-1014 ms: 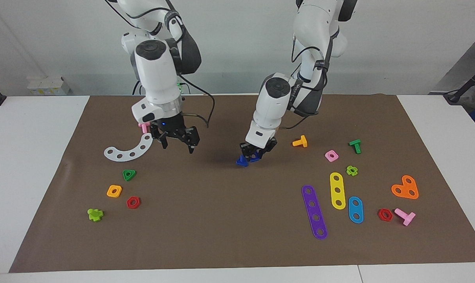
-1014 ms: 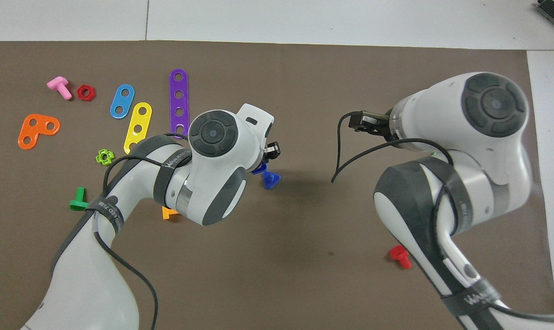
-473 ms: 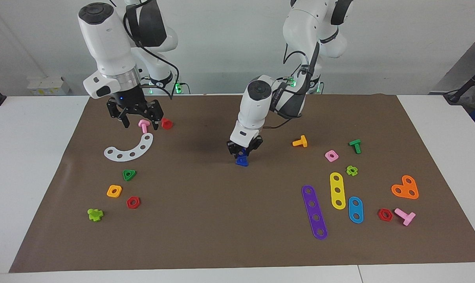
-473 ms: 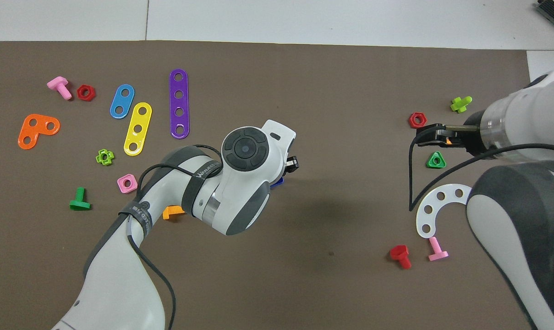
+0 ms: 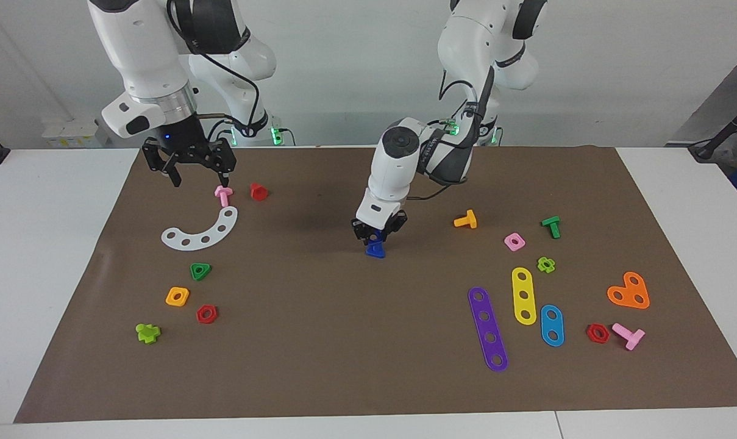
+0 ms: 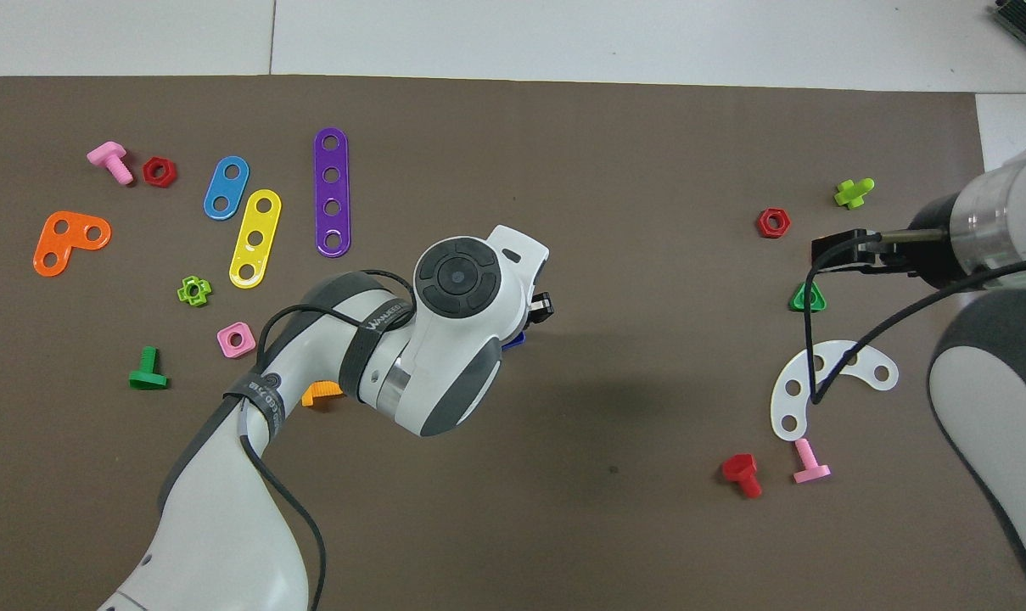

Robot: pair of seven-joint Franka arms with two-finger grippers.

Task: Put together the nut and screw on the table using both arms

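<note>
Low over the middle of the table: left gripper, tilted, tips down on a dark-blue piece; holding or merely touching, cannot tell. Straight beneath, touching those tips: the screw, triangular head flat on the mat, shaft seemingly pointing up toward the claw, so probably a plain vertical line for the coming press or twist. No nut to be made out apart from it; perhaps hidden at the tips, nearly all covered by the wrist from overhead. Clearly the nearer arm: the left.

Well apart, toward the right arm's end: right gripper, raised, spread wide, empty, roughly above the green triangular nut and waiting.

Counted outward:
- dark-blue pieces seen: one
- pink bolts: two
- red hex nuts: two
- lime cross pieces: two
- red bolt: one
- white arc: one
- green triangular nut: one
- straight strips: three
</note>
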